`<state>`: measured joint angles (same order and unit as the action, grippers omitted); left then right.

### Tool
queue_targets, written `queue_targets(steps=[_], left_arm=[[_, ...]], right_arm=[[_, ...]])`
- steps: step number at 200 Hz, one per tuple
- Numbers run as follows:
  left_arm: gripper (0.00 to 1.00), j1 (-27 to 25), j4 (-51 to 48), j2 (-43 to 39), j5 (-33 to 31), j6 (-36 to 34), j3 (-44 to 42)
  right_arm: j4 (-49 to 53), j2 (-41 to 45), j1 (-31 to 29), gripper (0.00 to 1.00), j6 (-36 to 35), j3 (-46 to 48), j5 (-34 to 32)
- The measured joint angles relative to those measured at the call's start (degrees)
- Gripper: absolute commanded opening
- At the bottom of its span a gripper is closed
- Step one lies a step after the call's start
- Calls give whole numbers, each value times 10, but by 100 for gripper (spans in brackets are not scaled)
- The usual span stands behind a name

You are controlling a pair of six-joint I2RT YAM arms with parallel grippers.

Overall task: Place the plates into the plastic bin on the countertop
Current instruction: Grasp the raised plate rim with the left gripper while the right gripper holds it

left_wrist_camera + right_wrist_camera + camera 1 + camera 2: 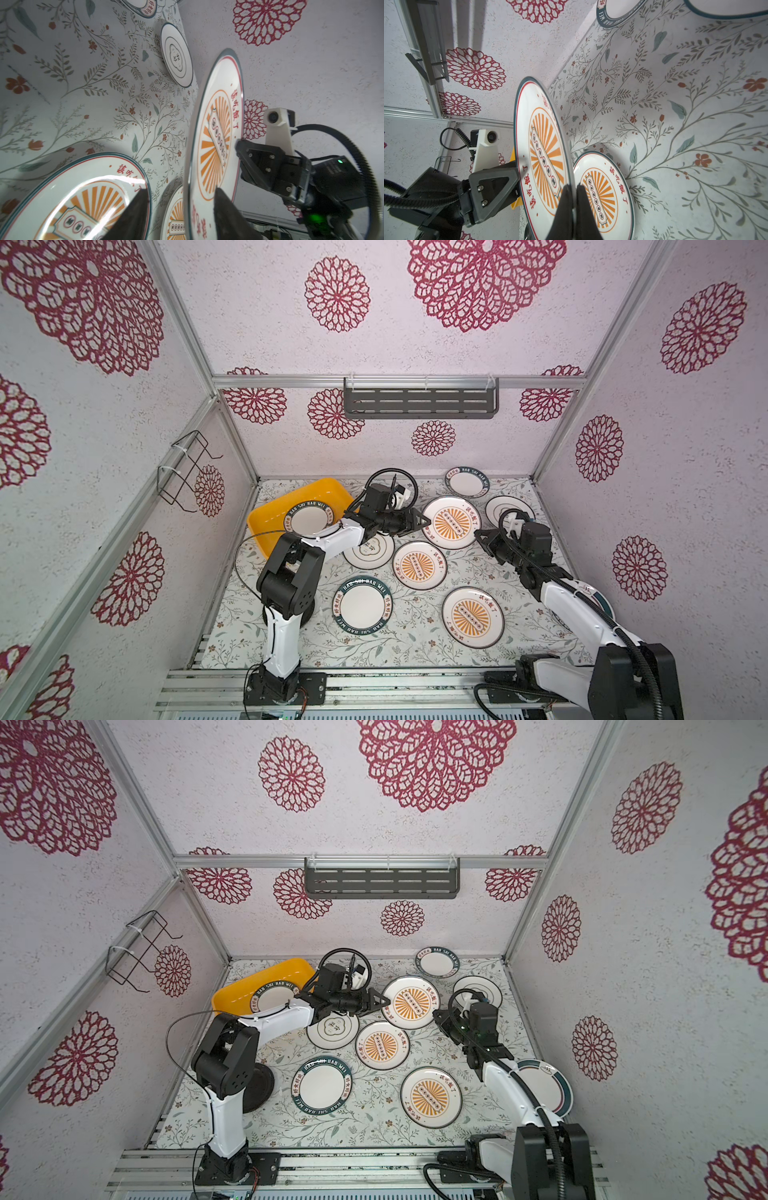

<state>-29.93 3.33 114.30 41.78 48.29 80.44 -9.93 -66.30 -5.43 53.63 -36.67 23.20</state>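
While right end effector [572, 188] pinches the plate [451, 522] at 4 o'clock, close half-open left end effector [180, 190] squarely at 9

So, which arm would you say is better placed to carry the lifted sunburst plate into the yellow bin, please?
Left, probably: the plastic bin lies beside that arm, and the left gripper straddles the sunburst plate at its rim. The right gripper, pinching the opposite rim, is farther away.

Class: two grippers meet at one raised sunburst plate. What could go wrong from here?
The right gripper pinches the sunburst plate by its rim alone; it could slip or tilt. The left gripper straddles the opposite rim, not yet closed; an early release might drop it onto the plate below.
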Motion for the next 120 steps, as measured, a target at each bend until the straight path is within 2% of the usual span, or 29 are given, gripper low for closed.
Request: queue_targets(steps=[20,88,120], left_arm=[[24,5,19,-11,6,12,-6],[6,11,33,-15,8,34,-7],[0,16,33,-17,7,39,-10]], right_arm=[[-1,0,-3,0,0,0,0],[-21,0,-12,0,0,-1,1],[-25,0,-20,8,0,-2,0]])
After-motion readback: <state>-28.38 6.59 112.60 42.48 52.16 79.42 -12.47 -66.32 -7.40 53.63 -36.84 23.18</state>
